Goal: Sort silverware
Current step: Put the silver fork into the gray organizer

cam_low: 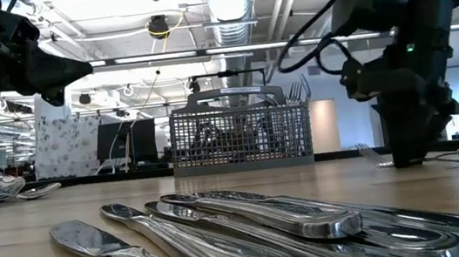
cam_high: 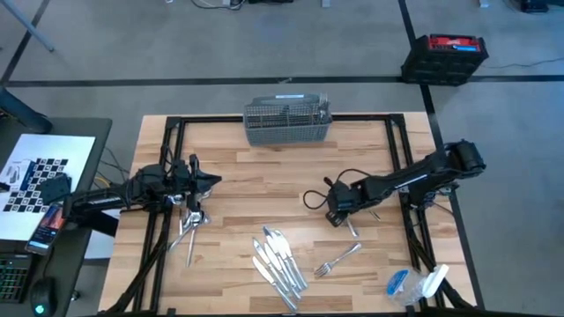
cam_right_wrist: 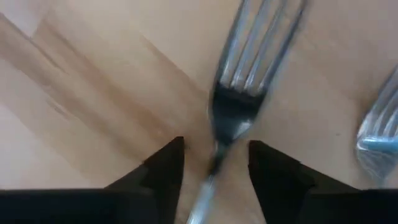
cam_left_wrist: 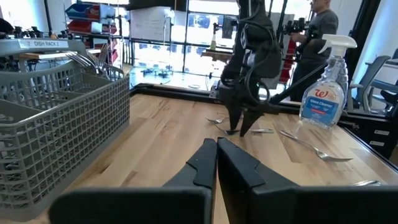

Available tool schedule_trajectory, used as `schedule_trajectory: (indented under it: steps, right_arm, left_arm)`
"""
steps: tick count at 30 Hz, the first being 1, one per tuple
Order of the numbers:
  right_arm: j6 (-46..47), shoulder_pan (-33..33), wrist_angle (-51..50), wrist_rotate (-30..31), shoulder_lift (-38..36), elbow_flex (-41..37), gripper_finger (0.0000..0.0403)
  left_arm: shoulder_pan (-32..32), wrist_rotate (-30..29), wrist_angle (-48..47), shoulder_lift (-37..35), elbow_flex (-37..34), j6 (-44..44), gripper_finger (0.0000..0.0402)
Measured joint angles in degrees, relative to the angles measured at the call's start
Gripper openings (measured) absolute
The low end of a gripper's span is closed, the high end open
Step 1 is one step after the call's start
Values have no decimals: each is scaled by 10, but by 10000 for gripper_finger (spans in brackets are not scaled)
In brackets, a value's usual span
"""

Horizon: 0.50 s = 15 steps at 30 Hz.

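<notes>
Silverware lies in loose groups on the wooden bench (cam_high: pixel 264 180): table knives (cam_high: pixel 280 262) fanned at 6 o'clock, two forks (cam_high: pixel 337 260) at about 5 o'clock, spoons and forks (cam_high: pixel 189 227) heaped at 8 o'clock near the left arm. A grey wire-mesh basket (cam_high: pixel 287 121) stands at 12 o'clock on the far edge, with some cutlery already upright in it.

Step in hand, as judged: picking a single fork for sorting. The right gripper (cam_right_wrist: pixel 216 163) is lowered to the bench just right of centre, fingers pointing down. In the right wrist view its two dark fingers (cam_right_wrist: pixel 163 167) stand partly apart on either side of the neck of a fork (cam_right_wrist: pixel 239 93), the tines pointing away from the wrist; a clear gap remains on both sides, so the fork is straddled, not yet clamped, and it rests flat on the wood. A second utensil (cam_right_wrist: pixel 379 134) lies just beside it.

The next move probably calls for the jaws to meet on the slim neck squarely, then a straight lift; a thin, smooth handle could twist or slip if caught off-centre.

The left gripper (cam_left_wrist: pixel 216 163) waits at 9 o'clock, clenched and empty, above the bench. A spray bottle (cam_high: pixel 414 283) lies at 4 o'clock.
</notes>
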Motion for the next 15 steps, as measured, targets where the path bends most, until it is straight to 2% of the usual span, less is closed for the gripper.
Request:
schedule_trajectory:
  steps: [2,4,6,8,12,15]
  right_arm:
    - [-16,2,-13,-7,3,12,46]
    - [-53,3,-37,-5,-12,32,16]
    - [-77,-8,-74,-4,-37,59,8]
    - [-121,-25,-61,5,-76,108,2]
    - [-233,-71,-44,94,-145,187,0]
    - [-349,-120,46,170,-188,219,0]
  left_arm:
    - [0,0,0,0,0,0,0]
    - [0,0,1,0,0,0,0]
    - [0,0,0,0,0,0,0]
    - [0,0,0,0,0,0,0]
    - [0,0,0,0,0,0,0]
    - [0,0,0,0,0,0,0]
